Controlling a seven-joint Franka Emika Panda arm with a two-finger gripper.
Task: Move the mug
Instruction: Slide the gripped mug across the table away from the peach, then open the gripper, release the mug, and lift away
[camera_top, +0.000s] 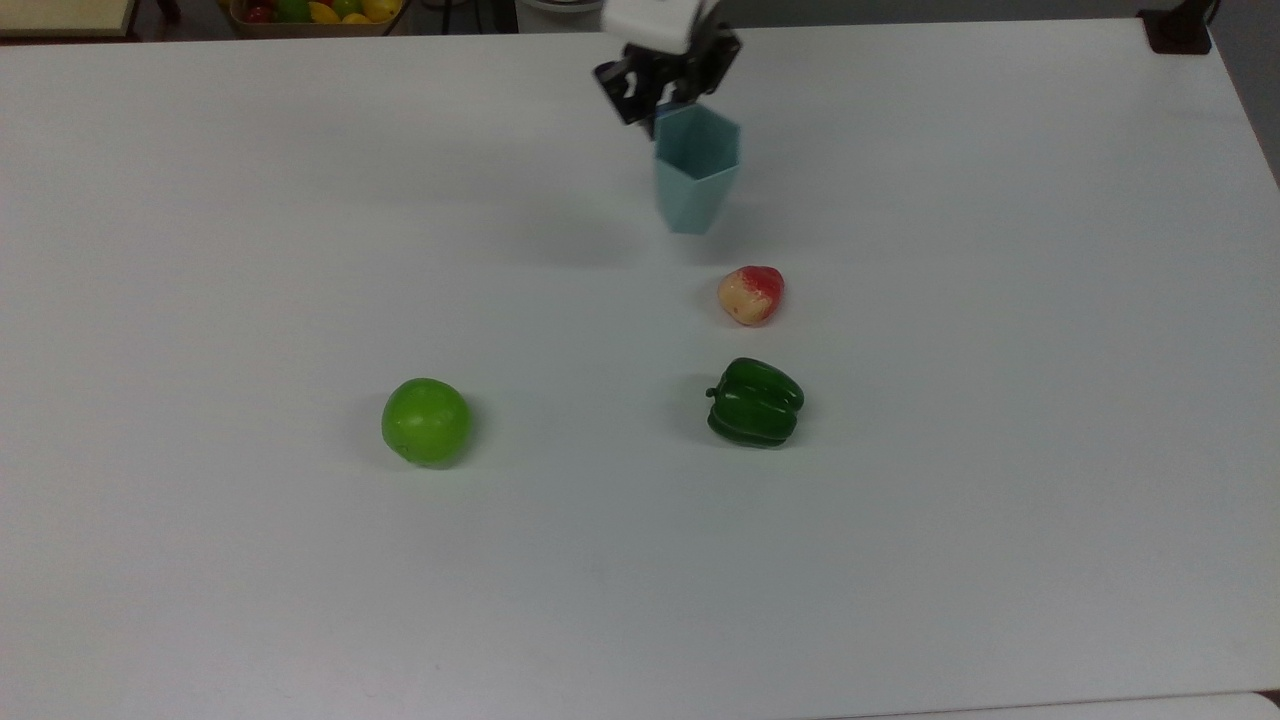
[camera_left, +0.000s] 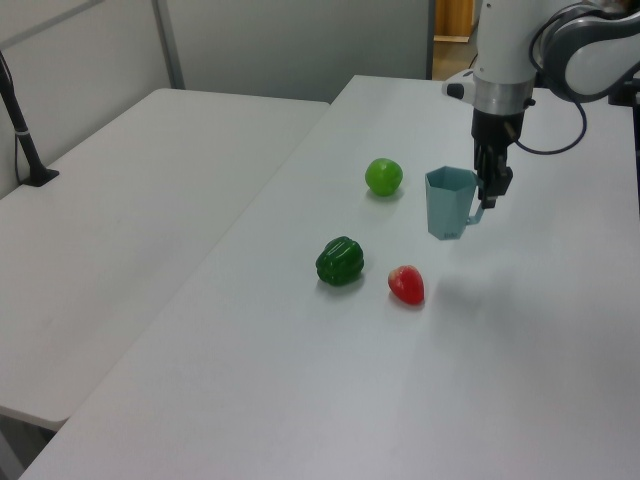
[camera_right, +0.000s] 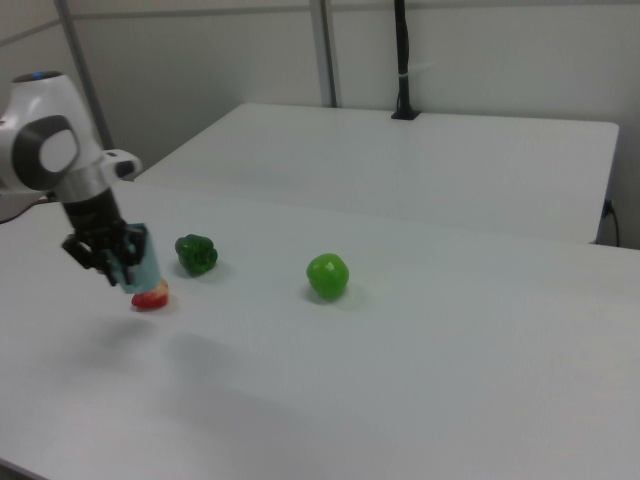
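On the white surface, nearest in the top view, lay a green apple toward the top view's left and a green bell pepper toward the top view's right, well apart from each other. A little farther lay a red and cream fruit, near the pepper. Farther still was the mug, pale blue-green with a hexagonal rim, and at the far edge was the pincer.

The step in hand seemed to be the carry. In the left view the mug hung clear of the surface, with a faint shadow below and beside it, so I judged it was lifted. The pincer was clenched on the small handle at the mug's side, and the mug stayed about upright.

The mug was just beside and below the pincer, toward the fruits. In the right view the mug was in front of the red fruit.

The next move probably called for a free place on the surface, away from the red fruit, then a slow descent until the base was flat, and only then a release. A grasp on the handle alone might let the mug swing or tilt.
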